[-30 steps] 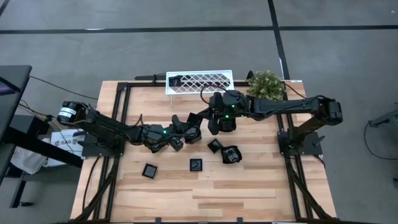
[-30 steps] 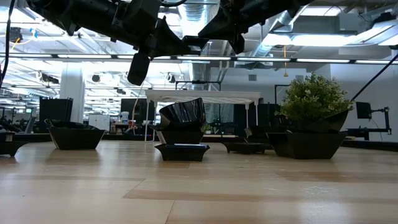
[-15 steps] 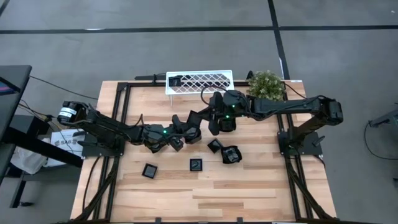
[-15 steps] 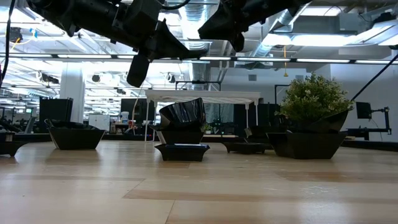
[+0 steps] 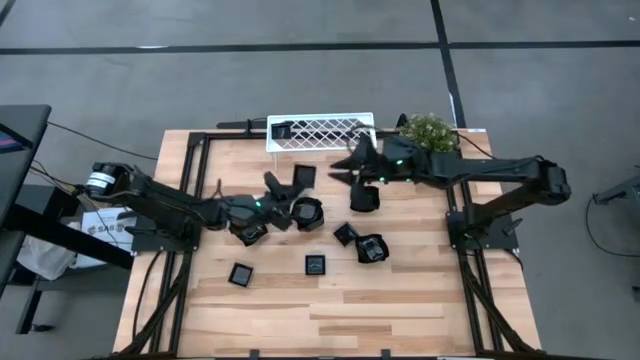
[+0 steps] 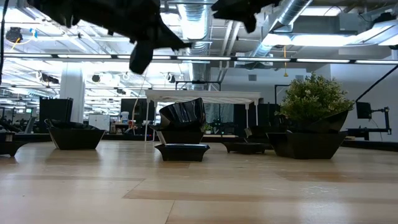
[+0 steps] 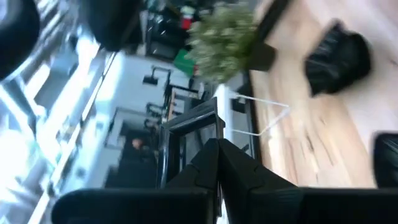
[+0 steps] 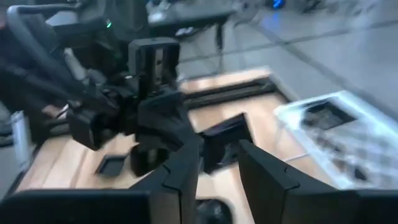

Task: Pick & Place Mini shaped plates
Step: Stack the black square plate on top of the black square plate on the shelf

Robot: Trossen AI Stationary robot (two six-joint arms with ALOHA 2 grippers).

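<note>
My left gripper [image 5: 287, 187] hovers over the table's middle, shut on a flat square mini plate [image 5: 303, 176] that is also seen in the right wrist view [image 8: 227, 138]. My right gripper [image 5: 342, 170] stands open just to the right of that plate, with nothing between its fingers [image 8: 261, 171]. Two deeper plates [image 5: 365, 198] [image 5: 310, 213] rest on the wood below. Several more plates [image 5: 240, 274] [image 5: 316, 264] [image 5: 373, 248] lie nearer the front edge. My left gripper pinches the flat square plate by one edge [image 8: 207, 142] between its two fingers, coming roughly level from the table's left. The plate juts out past the fingertips toward the right arm, tilted and lifted clear of the table.
A white lattice rack [image 5: 320, 131] stands at the far edge with a dark plate [image 5: 282, 130] in its left end. A potted plant [image 5: 428, 132] sits at the far right. Bare wood lies along the near edge and at the near right.
My right gripper has opened and drawn back up and toward the table's far right, away from the square plate where both grippers met. My left gripper has stayed shut on the plate and carried it slightly toward the far edge.
</note>
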